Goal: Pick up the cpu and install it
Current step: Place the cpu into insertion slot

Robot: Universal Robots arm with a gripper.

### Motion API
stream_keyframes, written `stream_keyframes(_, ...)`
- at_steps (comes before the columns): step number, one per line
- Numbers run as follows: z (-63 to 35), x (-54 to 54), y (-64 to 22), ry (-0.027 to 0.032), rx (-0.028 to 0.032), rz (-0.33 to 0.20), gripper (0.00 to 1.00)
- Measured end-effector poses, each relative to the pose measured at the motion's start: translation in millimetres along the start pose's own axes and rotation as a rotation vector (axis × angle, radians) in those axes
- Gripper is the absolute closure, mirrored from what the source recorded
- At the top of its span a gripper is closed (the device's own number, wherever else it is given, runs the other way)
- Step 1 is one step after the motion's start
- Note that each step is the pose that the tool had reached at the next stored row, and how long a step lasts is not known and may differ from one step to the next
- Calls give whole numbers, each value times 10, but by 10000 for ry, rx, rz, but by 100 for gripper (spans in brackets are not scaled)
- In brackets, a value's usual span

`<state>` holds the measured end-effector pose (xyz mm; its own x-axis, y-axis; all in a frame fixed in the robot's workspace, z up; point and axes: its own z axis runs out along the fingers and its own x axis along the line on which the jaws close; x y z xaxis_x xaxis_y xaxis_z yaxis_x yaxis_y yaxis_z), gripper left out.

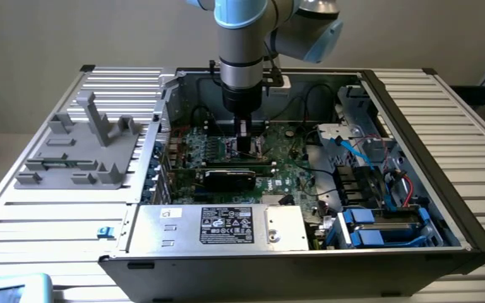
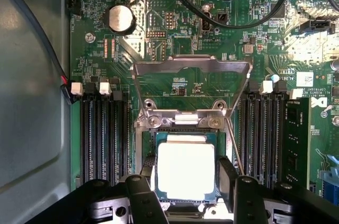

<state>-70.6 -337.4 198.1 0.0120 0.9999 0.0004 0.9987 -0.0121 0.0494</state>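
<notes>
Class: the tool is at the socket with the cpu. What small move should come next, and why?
Probably a slow, straight descent. The tool clasps the cpu by two sides, it lies square over the socket, and the frame is swung open, so nothing bars the way. Whether it is already seated cannot be seen.

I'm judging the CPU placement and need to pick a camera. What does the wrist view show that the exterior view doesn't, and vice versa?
Wrist view: the cpu with the claw closed on its two sides, the metal load frame swung open beyond it, a coin battery. Exterior view: the whole open case, the power supply, the grey fixture on the exterior view's left, the arm above. Both: the green motherboard and black cables.
</notes>
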Motion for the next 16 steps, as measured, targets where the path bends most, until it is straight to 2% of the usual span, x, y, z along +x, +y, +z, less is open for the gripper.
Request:
stream_keyframes(9, 0, -2, -8, 88, 0, 4, 44)
stream_keyframes(16, 0, -13, -7, 112, 1, 6, 44)
